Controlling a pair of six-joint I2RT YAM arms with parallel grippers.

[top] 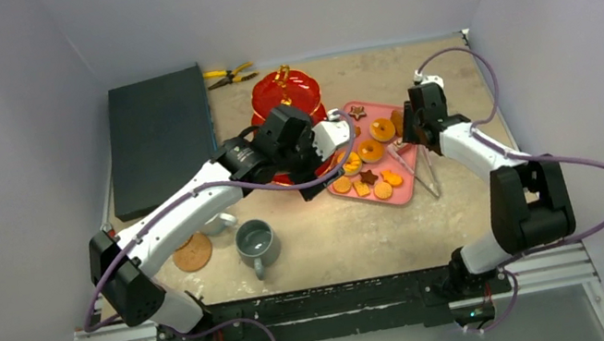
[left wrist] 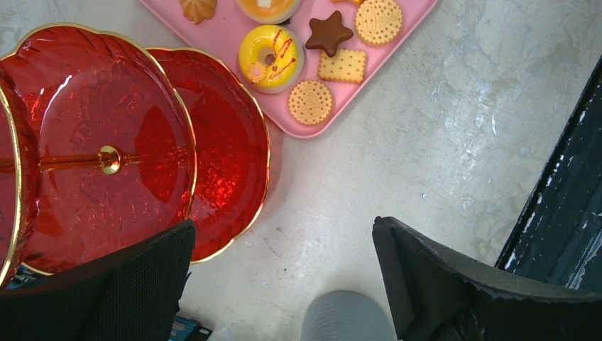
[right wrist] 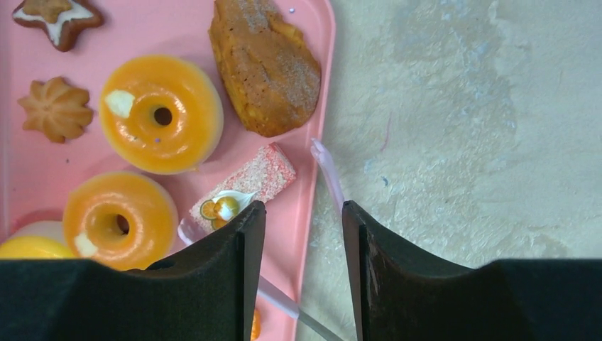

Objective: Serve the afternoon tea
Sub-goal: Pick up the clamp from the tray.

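Observation:
The red three-tier stand (top: 285,94) with its gold handle stands at the back centre; its tiers look bare in the left wrist view (left wrist: 92,156). The pink tray (top: 360,111) to its right holds orange doughnuts (right wrist: 160,114), biscuits (left wrist: 310,101) and a pink cake slice (right wrist: 245,186). My left gripper (top: 312,169) is open and empty above the table between stand and tray (left wrist: 284,249). My right gripper (top: 410,137) is open and empty, its jaws astride the tray's right rim (right wrist: 304,213). The grey mug (top: 257,242) stands front centre. The white mug (top: 219,224) is partly hidden under my left arm. A cork coaster (top: 193,253) lies left of the grey mug.
Pinkish tongs (top: 420,170) lie across the tray's right edge, under my right gripper (right wrist: 328,170). A flat dark slab (top: 161,134) lies at the back left and shows in the left wrist view (left wrist: 568,199). Yellow-handled pliers (top: 228,76) lie behind the stand. Grey walls enclose three sides.

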